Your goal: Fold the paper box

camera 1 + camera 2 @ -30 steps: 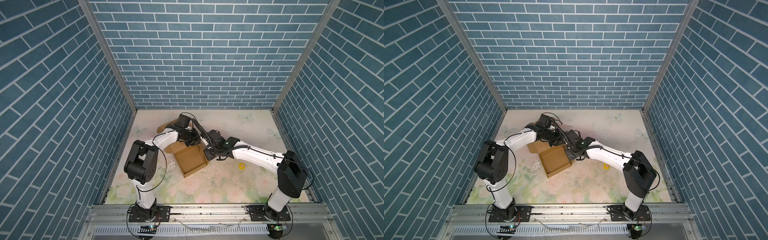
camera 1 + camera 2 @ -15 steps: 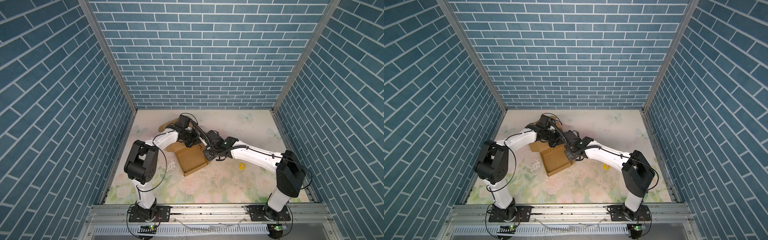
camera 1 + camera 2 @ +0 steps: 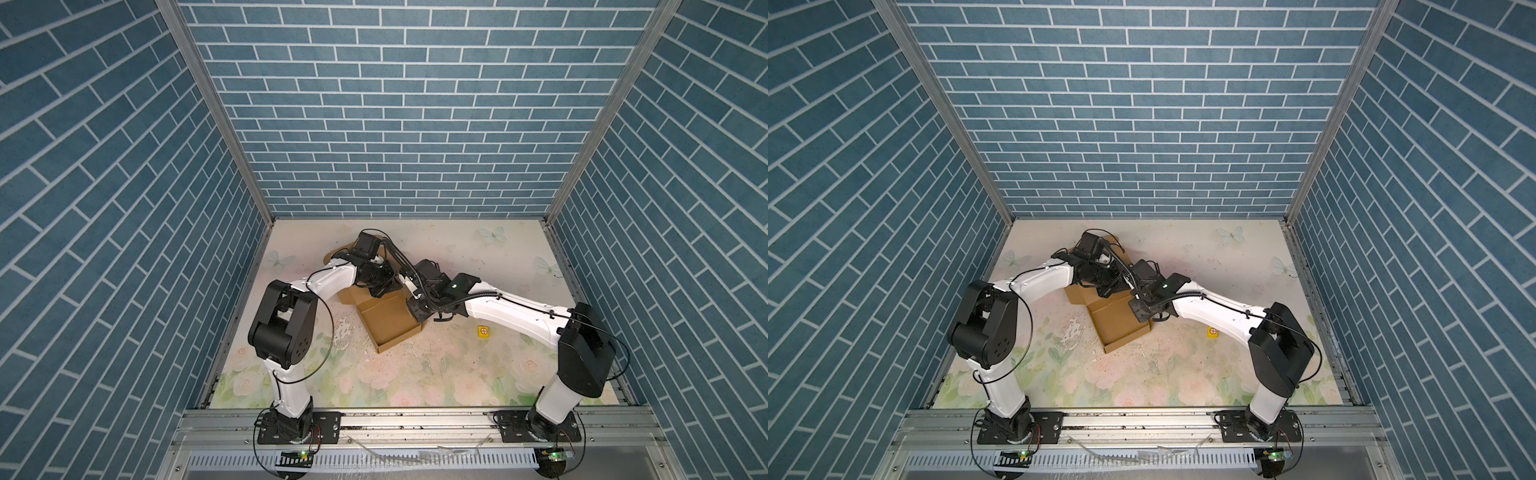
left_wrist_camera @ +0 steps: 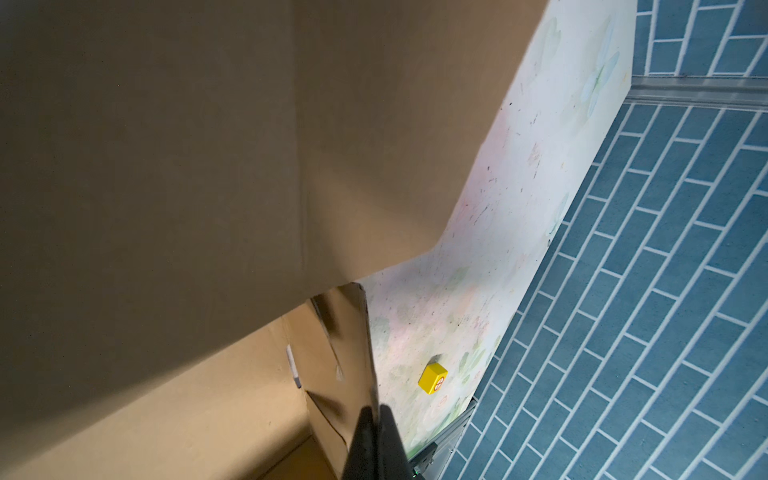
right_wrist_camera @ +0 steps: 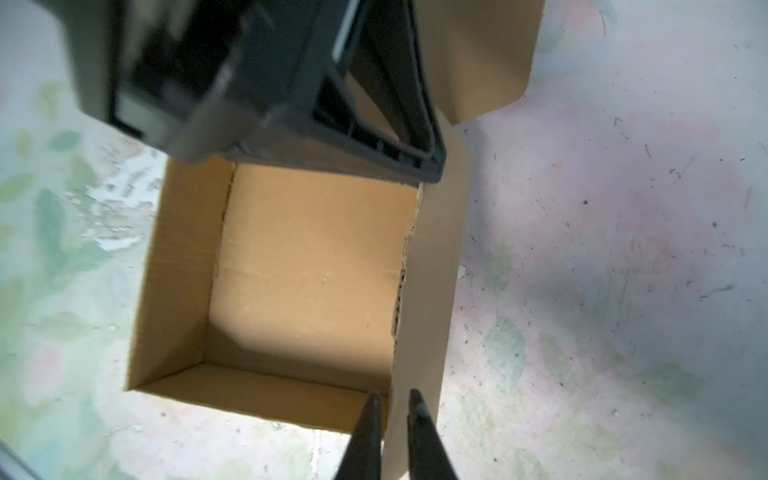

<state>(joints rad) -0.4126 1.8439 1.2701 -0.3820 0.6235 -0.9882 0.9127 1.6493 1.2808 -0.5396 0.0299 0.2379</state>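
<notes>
You had the paper box (image 3: 388, 326) sitting on the floral worktop (image 3: 457, 374), a little left of centre in both top views, with its tray open upward and its lid panel lying toward the back wall under the left arm. Your left end effector (image 4: 376, 411) was pressed together on the top edge of the box's right-hand wall at the back corner, pinching the cardboard. Your right end effector (image 5: 393, 398) stood astride the same wall nearer the front – its fingers slightly parted, with the cardboard between them. A small yellow cube (image 3: 483, 331) lay on the worktop to the right, apart from the box
</notes>
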